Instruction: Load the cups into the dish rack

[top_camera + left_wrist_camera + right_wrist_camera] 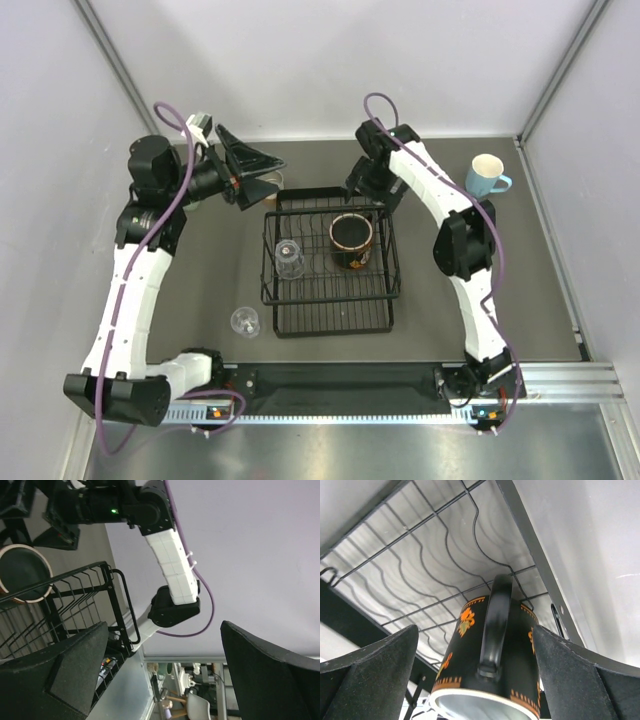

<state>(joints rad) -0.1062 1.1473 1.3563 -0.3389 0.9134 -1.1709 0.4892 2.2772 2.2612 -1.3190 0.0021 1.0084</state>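
Two cups loaded: dark mug [351,243] and clear glass [289,258] sit in dish rack [330,325].
Right end effector [372,195]: released, fingers straddling the mug without touching.
Left end effector [262,170]: released, off the rack's far-left corner.
Advice: back the right one out squarely, missing handle [495,625] and wires [445,555]; blue mug [487,176] waits on worktop [520,300].

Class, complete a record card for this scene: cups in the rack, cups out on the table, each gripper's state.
rack: dish rack, mid-table
inside rack: dark patterned mug; clear glass
on table: second clear glass, near-left of rack; light blue mug, far right
left gripper: open, empty
right gripper: open, fingers flanking the dark patterned mug
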